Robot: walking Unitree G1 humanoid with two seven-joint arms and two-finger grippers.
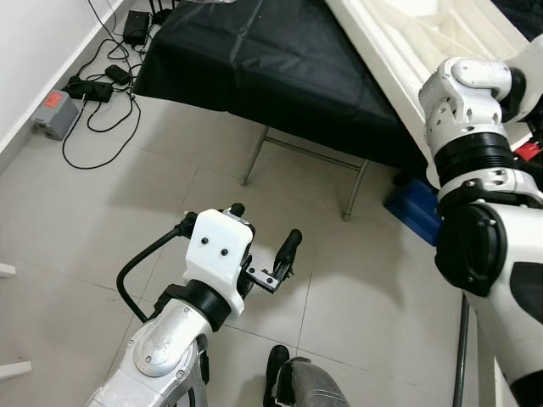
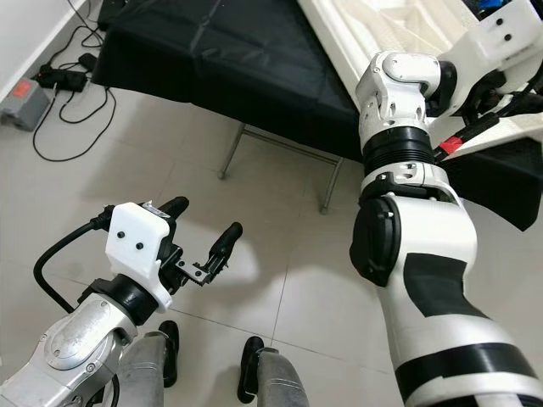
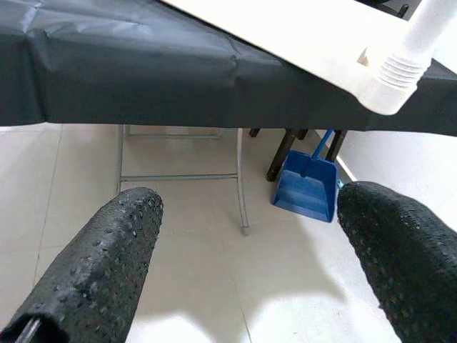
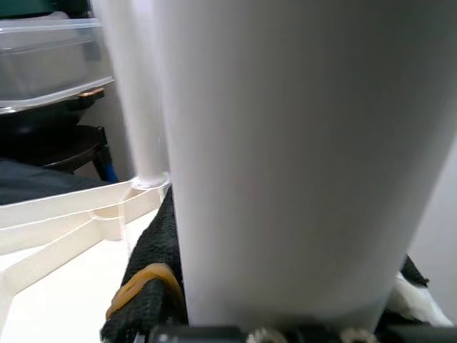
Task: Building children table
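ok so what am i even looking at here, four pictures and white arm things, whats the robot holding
This is a humanoid robot with two arms, each ending in a gripper of two long black fingers. The two wide pictures come from cameras on its head, looking down at the tiled floor. The other two come from cameras on its wrists, looking along the fingers.

The left gripper hangs open over the floor, holding nothing. The right arm reaches up to a cream plastic children's table lying upside down on a surface draped in black cloth. The right wrist picture shows a thick white table leg very close, apparently held by that gripper, and another leg already screwed in. A blue dustpan leans underneath.
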